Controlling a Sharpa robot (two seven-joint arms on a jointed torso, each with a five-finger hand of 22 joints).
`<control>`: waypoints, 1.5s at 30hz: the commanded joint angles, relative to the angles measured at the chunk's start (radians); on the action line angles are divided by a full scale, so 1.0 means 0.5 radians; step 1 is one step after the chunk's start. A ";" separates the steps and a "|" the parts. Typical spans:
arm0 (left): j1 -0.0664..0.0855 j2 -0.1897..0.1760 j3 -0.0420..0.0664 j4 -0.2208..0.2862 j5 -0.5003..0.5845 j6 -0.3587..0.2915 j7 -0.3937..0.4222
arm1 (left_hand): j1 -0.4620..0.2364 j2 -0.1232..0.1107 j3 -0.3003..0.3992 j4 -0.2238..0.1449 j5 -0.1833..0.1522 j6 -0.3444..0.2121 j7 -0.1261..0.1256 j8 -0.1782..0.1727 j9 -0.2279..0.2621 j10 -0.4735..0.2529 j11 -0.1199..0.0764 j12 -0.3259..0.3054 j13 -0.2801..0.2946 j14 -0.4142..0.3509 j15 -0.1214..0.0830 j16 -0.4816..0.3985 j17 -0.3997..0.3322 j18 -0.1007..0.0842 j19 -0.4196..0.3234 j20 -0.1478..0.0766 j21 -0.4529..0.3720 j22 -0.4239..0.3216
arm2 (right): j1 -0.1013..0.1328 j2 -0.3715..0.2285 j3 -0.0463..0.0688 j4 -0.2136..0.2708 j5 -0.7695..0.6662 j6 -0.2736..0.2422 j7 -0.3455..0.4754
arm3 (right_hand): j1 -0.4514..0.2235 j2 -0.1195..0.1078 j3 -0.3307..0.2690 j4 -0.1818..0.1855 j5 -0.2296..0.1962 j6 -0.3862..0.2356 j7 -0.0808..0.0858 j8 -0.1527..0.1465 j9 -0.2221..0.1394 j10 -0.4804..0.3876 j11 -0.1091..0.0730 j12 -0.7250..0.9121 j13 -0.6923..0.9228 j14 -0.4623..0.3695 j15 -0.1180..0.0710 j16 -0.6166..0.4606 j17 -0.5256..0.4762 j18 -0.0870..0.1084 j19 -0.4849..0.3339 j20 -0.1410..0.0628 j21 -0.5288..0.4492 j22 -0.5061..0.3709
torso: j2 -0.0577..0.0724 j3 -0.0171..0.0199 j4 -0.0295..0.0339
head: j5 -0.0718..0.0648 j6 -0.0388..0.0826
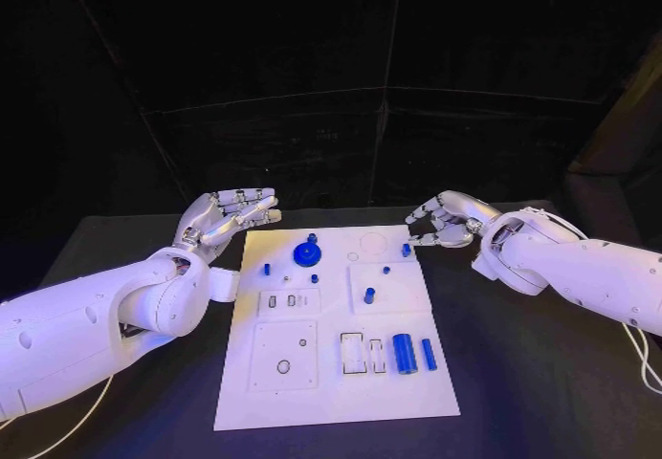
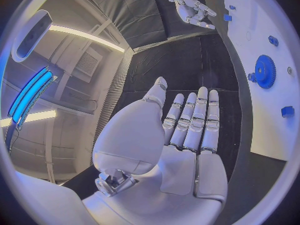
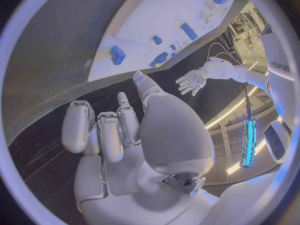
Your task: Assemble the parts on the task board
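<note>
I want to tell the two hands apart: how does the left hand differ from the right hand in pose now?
The left hand has its fingers stretched out and apart; the right hand has its fingers curled in. The left hand hovers off the task board's far left corner, the right hand off its far right corner. Both hold nothing and touch no blue part.

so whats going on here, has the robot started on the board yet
Not yet, by the look of it. Both hands hover at the far end of the task board, one off each far corner, holding nothing. The left hand has its fingers spread; the right hand has its fingers partly curled. The blue gear, the large blue cylinder and the other small blue parts rest on the board untouched.
</note>
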 commanded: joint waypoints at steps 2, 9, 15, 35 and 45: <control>0.001 0.006 0.001 -0.009 -0.010 0.036 0.002 | -0.001 0.021 0.000 -0.012 0.000 0.011 0.075 0.012 0.002 0.019 0.000 0.005 0.002 0.012 0.003 -0.001 -0.001 0.034 0.011 0.001 -0.008 -0.002 | -0.019 0.001 0.000 -0.030 0.053 0.058 0.096 | 0.024 -0.002 0.004 -0.014 -0.010 0.011 0.000 0.003 -0.002 -0.005 -0.008 -0.016 0.026 0.142 -0.016 -0.002 0.209 -0.027 -0.007 -0.011 0.001 -0.005 | 0.001 -0.0040 0.002 | -0.001 -0.006; -0.001 0.015 0.001 -0.023 -0.010 0.038 0.002 | -0.001 0.021 0.000 -0.012 0.000 0.012 0.075 0.012 0.002 0.020 0.000 0.005 0.002 0.012 0.003 -0.001 -0.001 0.035 0.011 0.001 -0.008 -0.003 | -0.065 0.035 0.000 -0.088 0.050 0.097 0.089 | 0.024 -0.003 0.002 -0.015 -0.011 0.008 0.000 0.001 -0.002 -0.009 -0.007 -0.020 0.021 0.142 -0.016 -0.003 0.207 -0.025 -0.011 -0.011 -0.002 -0.012 | 0.001 -0.0066 0.005 | -0.002 -0.014; -0.003 0.020 0.001 -0.030 -0.010 0.038 0.002 | -0.001 0.021 0.000 -0.012 0.000 0.012 0.075 0.012 0.002 0.020 0.000 0.005 0.002 0.012 0.003 -0.001 -0.001 0.035 0.011 0.001 -0.008 -0.003 | -0.095 0.056 0.000 -0.122 0.045 0.113 0.087 | 0.025 -0.002 0.001 -0.016 -0.011 0.006 0.001 0.000 -0.003 -0.009 -0.007 -0.021 0.021 0.141 -0.015 -0.003 0.206 -0.025 -0.012 -0.011 -0.003 -0.014 | 0.001 -0.0064 0.007 | 0.002 -0.021; -0.005 0.024 0.001 -0.041 -0.010 0.037 0.000 | -0.001 0.022 0.001 -0.014 0.000 0.013 0.074 0.011 0.002 0.020 0.000 0.005 0.001 0.013 0.003 -0.001 -0.001 0.035 0.011 0.001 -0.008 -0.003 | -0.119 0.133 0.000 -0.205 0.021 0.147 0.073 | 0.059 0.094 0.040 -0.051 -0.106 0.095 -0.012 0.041 0.008 0.003 -0.018 -0.008 0.038 0.144 -0.023 -0.001 0.218 -0.027 -0.007 -0.016 0.001 -0.003 | -0.002 -0.0092 0.005 | 0.003 -0.034; -0.005 0.023 0.001 -0.043 -0.010 0.034 -0.001 | 0.000 0.022 0.001 -0.016 0.000 0.014 0.074 0.011 0.001 0.020 -0.001 0.005 0.000 0.013 0.003 -0.001 -0.001 0.035 0.011 0.001 -0.008 -0.004 | -0.124 0.140 0.000 -0.208 0.009 0.148 0.076 | 0.063 0.145 0.092 -0.073 -0.133 0.220 -0.048 0.091 0.017 0.013 -0.048 0.001 0.050 0.146 -0.047 0.000 0.224 -0.027 -0.003 -0.034 0.004 0.003 | -0.002 -0.0083 0.005 | 0.001 -0.037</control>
